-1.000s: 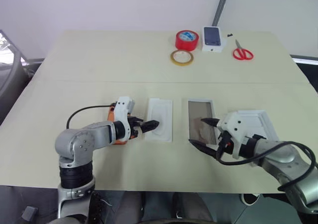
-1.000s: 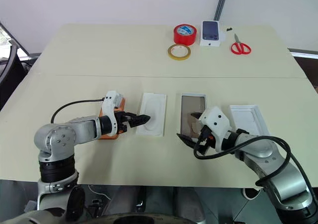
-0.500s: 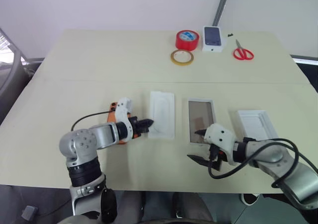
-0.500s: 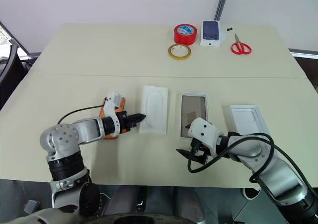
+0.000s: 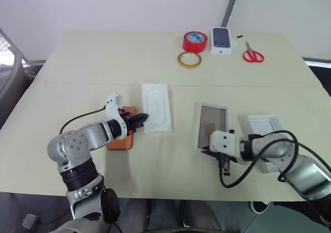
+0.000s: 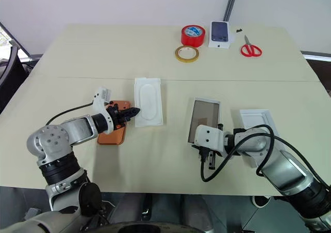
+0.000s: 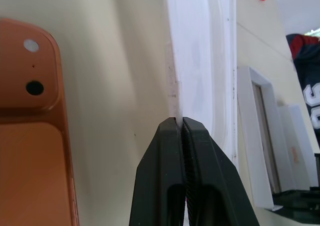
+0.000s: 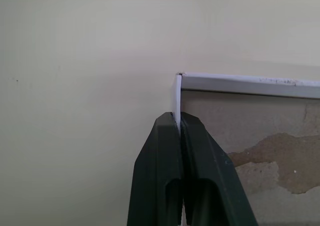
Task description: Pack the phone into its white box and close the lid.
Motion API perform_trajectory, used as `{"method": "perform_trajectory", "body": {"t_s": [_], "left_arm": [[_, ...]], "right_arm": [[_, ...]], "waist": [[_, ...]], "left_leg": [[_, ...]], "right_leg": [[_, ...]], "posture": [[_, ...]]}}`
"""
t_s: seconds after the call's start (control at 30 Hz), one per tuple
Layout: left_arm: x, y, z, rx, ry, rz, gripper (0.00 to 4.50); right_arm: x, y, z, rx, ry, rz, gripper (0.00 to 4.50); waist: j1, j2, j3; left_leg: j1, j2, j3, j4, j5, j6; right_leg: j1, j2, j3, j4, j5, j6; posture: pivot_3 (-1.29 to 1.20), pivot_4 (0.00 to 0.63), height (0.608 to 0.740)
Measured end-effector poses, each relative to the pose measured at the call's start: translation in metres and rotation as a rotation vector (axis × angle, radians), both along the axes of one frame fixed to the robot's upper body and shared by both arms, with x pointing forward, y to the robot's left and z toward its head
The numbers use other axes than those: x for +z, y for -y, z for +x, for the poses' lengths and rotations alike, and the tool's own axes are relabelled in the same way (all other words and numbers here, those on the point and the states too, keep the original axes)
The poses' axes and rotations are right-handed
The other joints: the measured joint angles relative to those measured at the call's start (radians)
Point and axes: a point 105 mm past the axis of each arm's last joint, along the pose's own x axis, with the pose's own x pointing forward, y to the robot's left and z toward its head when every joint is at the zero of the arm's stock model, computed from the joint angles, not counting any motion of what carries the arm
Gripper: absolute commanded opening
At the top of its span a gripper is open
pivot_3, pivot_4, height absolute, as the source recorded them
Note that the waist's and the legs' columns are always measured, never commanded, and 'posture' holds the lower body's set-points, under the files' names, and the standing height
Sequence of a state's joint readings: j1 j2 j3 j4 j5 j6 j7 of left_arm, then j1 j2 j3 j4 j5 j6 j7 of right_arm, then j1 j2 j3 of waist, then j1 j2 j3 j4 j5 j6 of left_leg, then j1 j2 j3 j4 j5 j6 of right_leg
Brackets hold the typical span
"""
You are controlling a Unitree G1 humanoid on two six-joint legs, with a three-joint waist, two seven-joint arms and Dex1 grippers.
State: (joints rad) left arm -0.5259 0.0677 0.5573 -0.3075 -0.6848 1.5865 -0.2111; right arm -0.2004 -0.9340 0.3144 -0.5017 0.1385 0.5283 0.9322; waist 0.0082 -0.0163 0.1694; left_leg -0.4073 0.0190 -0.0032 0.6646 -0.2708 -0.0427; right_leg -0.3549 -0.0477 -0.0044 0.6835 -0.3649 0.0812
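On the pale table (image 5: 77,62), the left pincer (image 7: 180,124) is clenched on the left edge of the thin white moulded insert (image 5: 155,108). The slim orange phone (image 5: 122,136) lies camera-side up just left of it. The right pincer (image 8: 179,120) pinches the near left wall of the white cardboard box tray (image 5: 212,126). The white lid (image 5: 265,127) rests right of the tray.

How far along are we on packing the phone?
Nothing is packed yet: the phone lies on the table, back up. In hand: the left gripper pinches the edge of the moulded insert, and the right gripper pinches a wall of the open white box. Left: phone in, box closed.
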Motion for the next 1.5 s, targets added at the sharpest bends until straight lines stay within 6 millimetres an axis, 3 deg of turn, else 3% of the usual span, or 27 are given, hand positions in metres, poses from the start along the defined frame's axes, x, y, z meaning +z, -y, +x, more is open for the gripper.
{"method": "perform_trajectory", "body": {"t_s": [0.13,0.23,0.37,0.5,0.63,0.73,0.93,1.03,1.17,1.5], "left_arm": [[0.014,-0.009,0.004,0.015,0.035,0.010,0.00],[0.024,-0.014,0.008,0.033,0.064,0.004,0.00],[0.029,-0.015,0.010,0.033,0.079,-0.001,0.00],[0.026,-0.013,0.007,0.019,0.071,-0.001,0.00],[0.017,-0.011,0.002,0.009,0.044,0.001,0.00],[0.015,-0.006,-0.001,-0.005,0.040,0.009,0.00],[0.005,0.020,-0.015,-0.083,0.025,-0.014,0.00],[0.003,0.038,-0.019,-0.127,0.010,-0.016,0.00],[-0.004,0.053,-0.025,-0.153,-0.022,-0.016,0.00],[-0.007,0.061,-0.025,-0.138,-0.046,0.013,0.00]], "right_arm": [[0.005,-0.041,0.002,0.129,0.045,0.057,0.04],[0.009,-0.064,0.014,0.168,0.088,0.076,0.04],[0.003,-0.079,0.028,0.162,0.095,0.063,0.04],[-0.002,-0.084,0.028,0.149,0.067,0.060,1.29],[0.006,-0.081,0.029,0.111,0.067,0.094,3.31],[0.019,-0.073,0.024,0.066,0.053,0.179,3.31],[0.036,-0.015,0.014,-0.091,0.043,0.231,3.31],[0.042,0.000,0.016,-0.157,0.055,0.261,3.31],[0.044,0.006,0.017,-0.183,0.062,0.273,3.31],[0.048,0.005,0.021,-0.198,0.094,0.286,3.31]], "waist": [[-0.009,0.000,0.000],[-0.015,0.000,0.000],[-0.016,0.000,0.000],[-0.020,0.000,0.000],[-0.019,0.000,0.000],[-0.015,0.000,0.000],[-0.003,-0.001,0.000],[-0.005,0.000,0.000],[-0.004,0.000,0.000],[0.002,0.000,0.000]], "left_leg": [[0.000,0.000,0.000,0.000,0.001,-0.002],[0.000,0.000,-0.001,0.000,0.001,-0.003],[-0.001,-0.001,-0.001,0.000,0.001,-0.003],[-0.001,0.000,-0.001,0.000,0.001,-0.003],[-0.001,0.000,-0.001,-0.001,0.001,-0.003],[-0.001,-0.001,-0.001,-0.001,0.001,-0.003],[-0.001,-0.002,-0.001,0.000,0.000,0.000],[-0.001,-0.001,-0.001,-0.001,-0.002,0.002],[-0.001,-0.002,-0.001,-0.001,-0.001,0.002],[-0.001,-0.002,-0.001,0.000,0.001,-0.002]], "right_leg": [[0.000,0.000,0.000,0.000,0.000,0.000],[-0.001,0.000,-0.001,0.000,0.000,0.000],[-0.001,-0.001,-0.001,0.000,0.000,0.000],[-0.001,-0.001,-0.001,0.000,0.000,0.000],[-0.001,-0.001,-0.001,0.000,0.000,0.000],[-0.001,-0.002,-0.001,0.000,0.000,0.000],[0.000,-0.002,-0.001,0.000,0.000,0.000],[0.000,-0.002,-0.001,0.000,0.000,0.000],[0.000,-0.002,-0.001,0.000,0.000,0.000],[0.000,-0.001,-0.001,0.000,0.000,0.000]], "posture": [[0.00,0.150,0.740],[0.00,0.150,0.740],[0.00,0.150,0.740],[0.00,0.150,0.740],[0.00,0.150,0.740],[0.00,0.150,0.740],[0.00,0.150,0.740],[0.00,0.150,0.740],[0.00,0.150,0.740],[0.00,0.150,0.740]]}}
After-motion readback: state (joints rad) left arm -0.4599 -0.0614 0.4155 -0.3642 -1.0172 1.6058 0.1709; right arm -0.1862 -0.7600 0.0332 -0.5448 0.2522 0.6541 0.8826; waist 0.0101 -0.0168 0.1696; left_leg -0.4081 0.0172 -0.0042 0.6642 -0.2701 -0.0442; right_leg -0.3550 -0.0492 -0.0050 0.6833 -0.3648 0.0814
